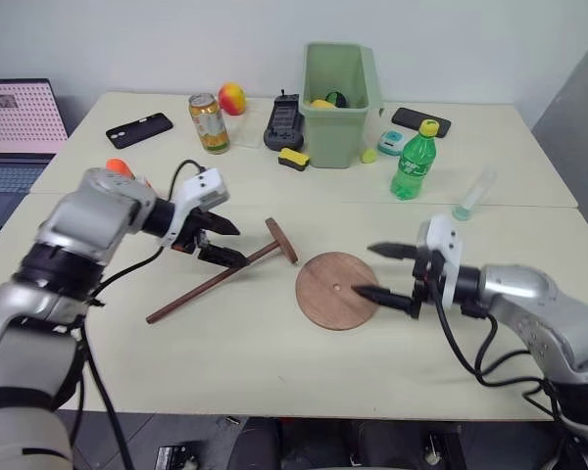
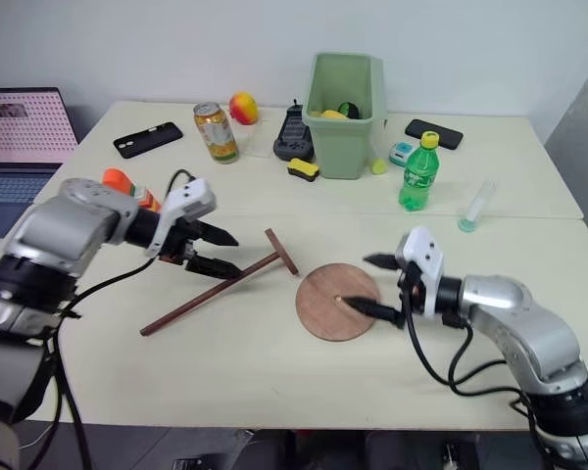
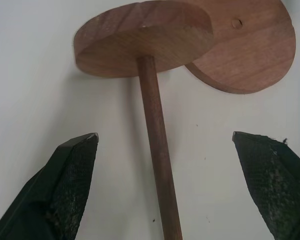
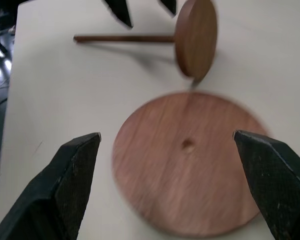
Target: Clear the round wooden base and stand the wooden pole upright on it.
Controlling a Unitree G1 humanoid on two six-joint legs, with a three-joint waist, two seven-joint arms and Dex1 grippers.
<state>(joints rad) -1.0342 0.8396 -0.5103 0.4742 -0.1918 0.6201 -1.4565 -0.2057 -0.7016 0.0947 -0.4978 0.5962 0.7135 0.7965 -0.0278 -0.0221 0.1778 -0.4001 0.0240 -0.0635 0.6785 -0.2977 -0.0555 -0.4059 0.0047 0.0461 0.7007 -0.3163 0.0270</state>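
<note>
Right gripper [image 1: 384, 272] sits lower right of the head view, fingers spread wide, nothing held; its lower fingertip overlaps the right edge of the round wooden base [image 1: 333, 290]. Base lies flat on the table [image 1: 274, 362], centre of frame, bare on top, small hole visible in the middle.

Wooden pole [image 1: 216, 281] lies on its side left of the base, running diagonally from lower left up to its end disc, which stands on edge just beside the base's upper-left rim. Disc and base don't touch.

Left gripper [image 1: 230, 243] is left of centre, also wide open and empty, fingers straddling the upper part of the rod without gripping it; left wrist view shows clear gaps either side.

Back of table, upper frame: green bin [image 1: 339, 90], green bottle [image 1: 413, 160], drink can [image 1: 209, 122], black phone [image 1: 139, 129], clear tube [image 1: 474, 194]. Laptop [image 1: 18, 127] at upper left.
</note>
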